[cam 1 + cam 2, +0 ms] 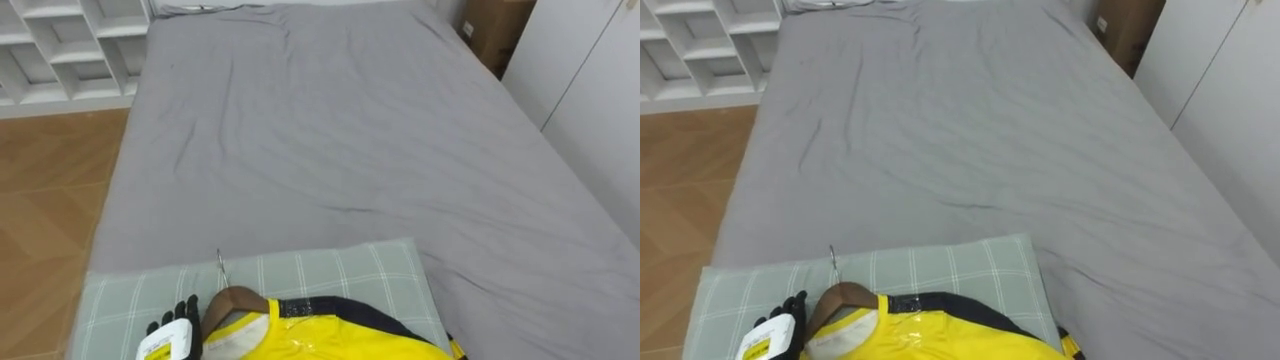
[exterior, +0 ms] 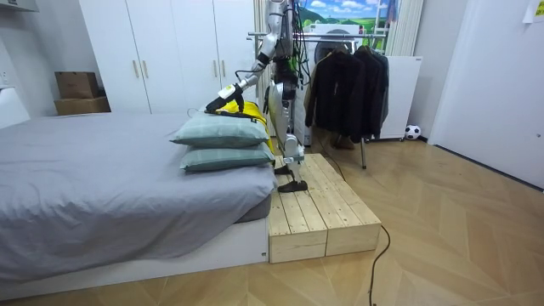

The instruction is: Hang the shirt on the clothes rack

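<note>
Yellow garment (image 1: 335,342) on a wooden hanger (image 1: 236,299) lies at the near edge of the green checked pillow (image 1: 330,268), with its metal hook (image 1: 220,266) pointing across the pillow towards the grey bed (image 1: 350,130). The left hand (image 1: 172,335) is on the pillow, against the hanger's end. Whether its fingers (image 1: 187,308) grip the hanger cannot be determined. The robot stands on a wooden platform (image 2: 319,212) beside the pillow.

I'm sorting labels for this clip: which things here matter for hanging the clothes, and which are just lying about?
For the job: yellow garment, wooden hanger, left robot hand, clothes rack.
Lying about: pillows, ball, cardboard boxes, white shelf.
</note>
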